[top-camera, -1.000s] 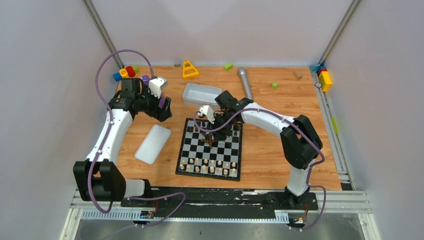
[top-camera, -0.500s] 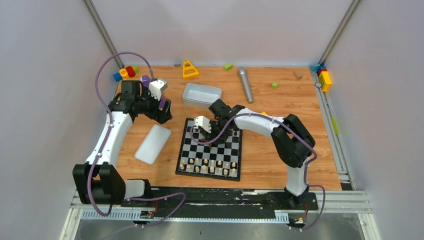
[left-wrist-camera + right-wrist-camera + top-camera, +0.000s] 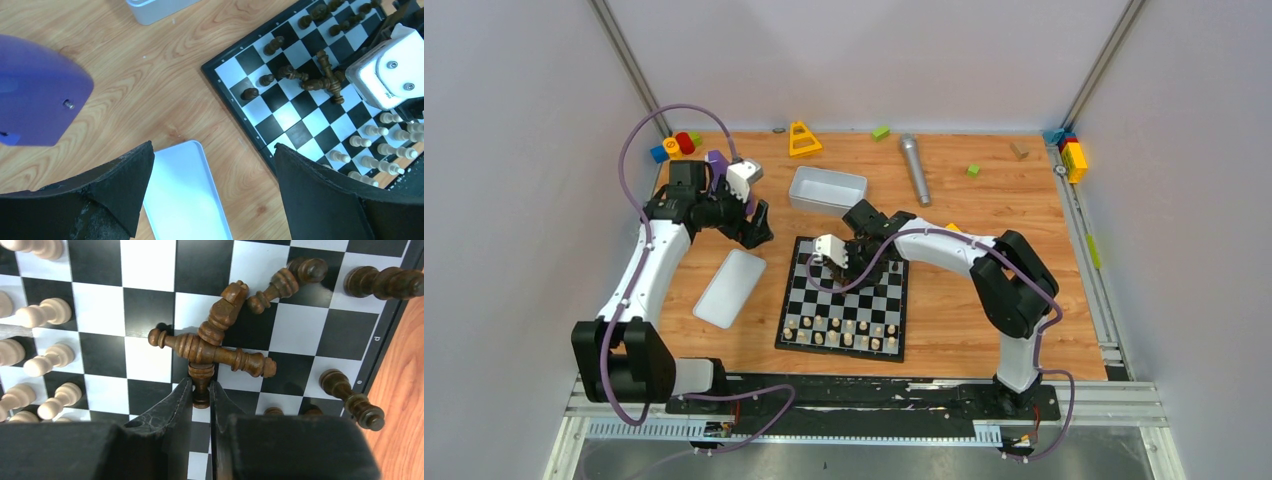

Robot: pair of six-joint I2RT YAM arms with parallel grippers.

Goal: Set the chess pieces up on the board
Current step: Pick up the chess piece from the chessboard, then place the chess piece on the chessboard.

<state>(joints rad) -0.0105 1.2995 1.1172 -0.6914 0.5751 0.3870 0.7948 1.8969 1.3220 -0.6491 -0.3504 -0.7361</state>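
Right end effector (image 3: 201, 385) — now pinched on dark piece (image 3: 201, 374).

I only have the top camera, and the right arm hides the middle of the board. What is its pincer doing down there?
Observer: In the right wrist view, the right pincer pinches the end of a fallen dark piece.
Operator: Is that piece free?
Observer: No, a long dark piece lies flat across it.
Operator: And the other arm?
Observer: The left pincer is open and empty; the white lid shows in the gap.
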